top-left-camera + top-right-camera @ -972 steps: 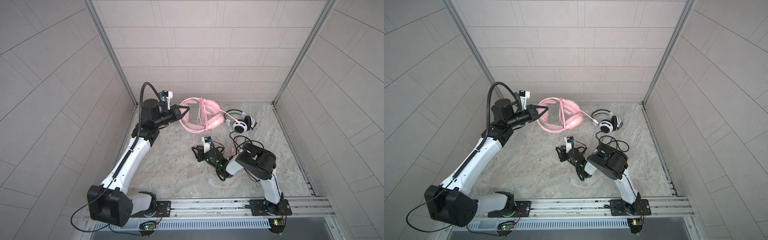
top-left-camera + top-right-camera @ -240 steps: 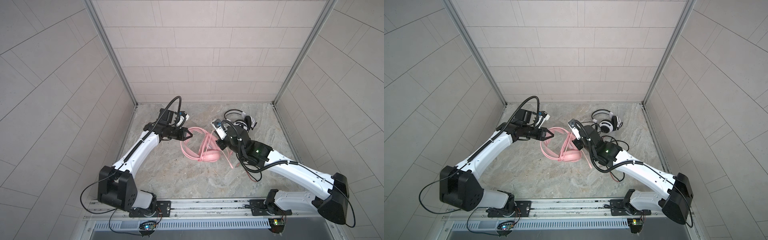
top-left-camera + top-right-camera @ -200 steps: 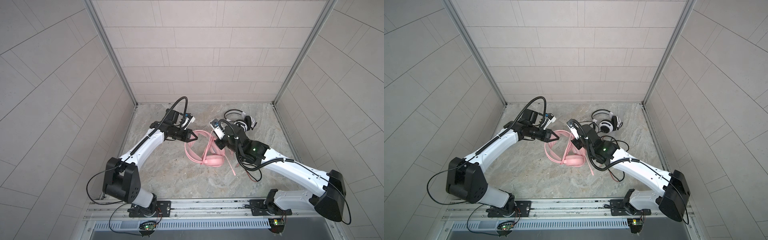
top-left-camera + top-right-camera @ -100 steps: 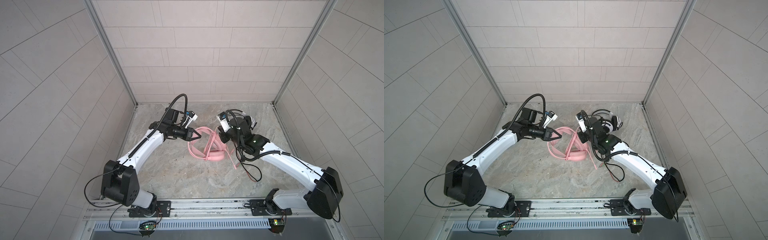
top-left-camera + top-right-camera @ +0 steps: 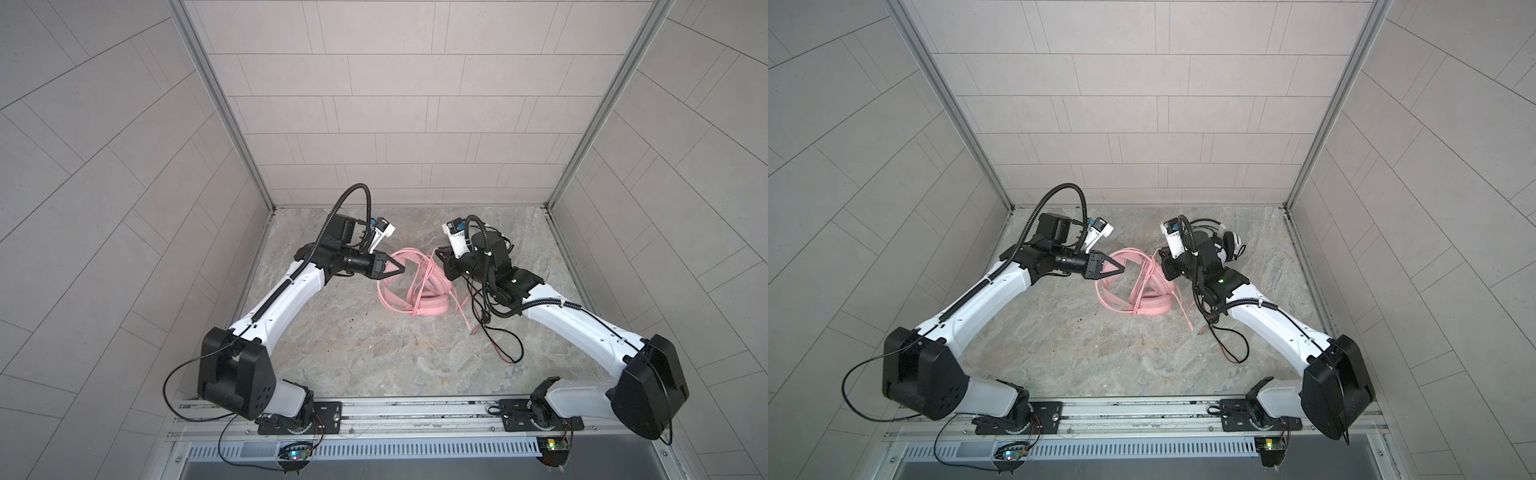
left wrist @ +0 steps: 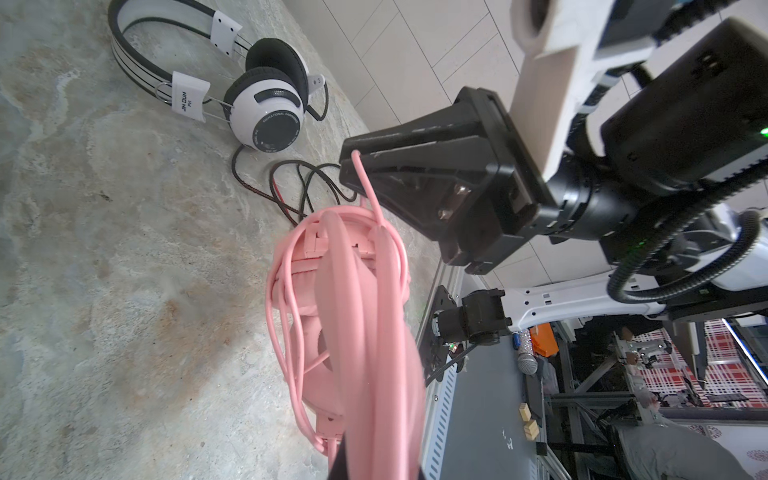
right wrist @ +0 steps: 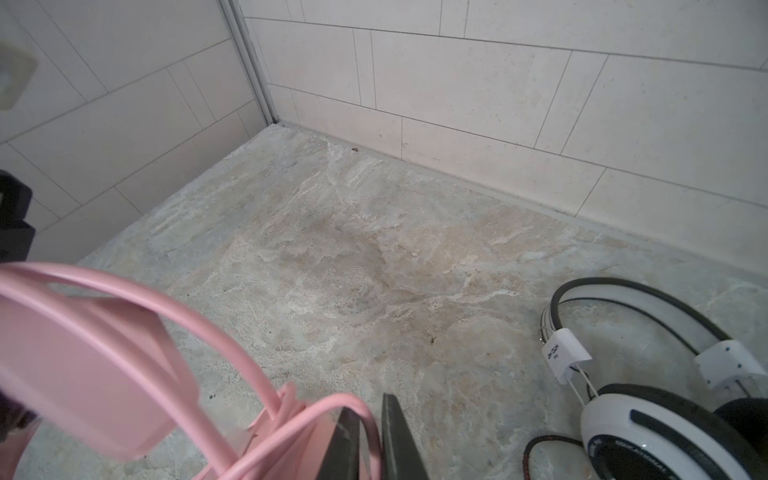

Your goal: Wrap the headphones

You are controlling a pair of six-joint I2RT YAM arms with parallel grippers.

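The pink headphones (image 5: 430, 308) (image 5: 1152, 307) are held up above mid-floor with their pink cable looped several times over the headband (image 6: 365, 316). My left gripper (image 5: 400, 270) (image 5: 1121, 269) is shut on the headband, which hides its fingertips in the left wrist view. My right gripper (image 5: 436, 252) (image 5: 1158, 252) (image 7: 371, 419) sits just right of the headphones, and a strand of pink cable (image 7: 365, 411) runs through the narrow slot between its fingers. The white-and-black headphones (image 5: 1232, 243) (image 6: 266, 112) (image 7: 648, 424) lie behind the right arm by the back wall.
The white-and-black set's black cable (image 5: 509, 347) (image 5: 1235, 345) trails loose over the floor under the right arm. A free end of pink cable (image 5: 461, 303) lies beside it. Tiled walls close in the back and both sides, and a metal rail (image 5: 415, 419) runs along the front.
The right gripper has pulled the pink cable back and to the right, toward the white-and-black headphones. The left gripper has shifted slightly right with the headband, and the pink headphones moved back a little.
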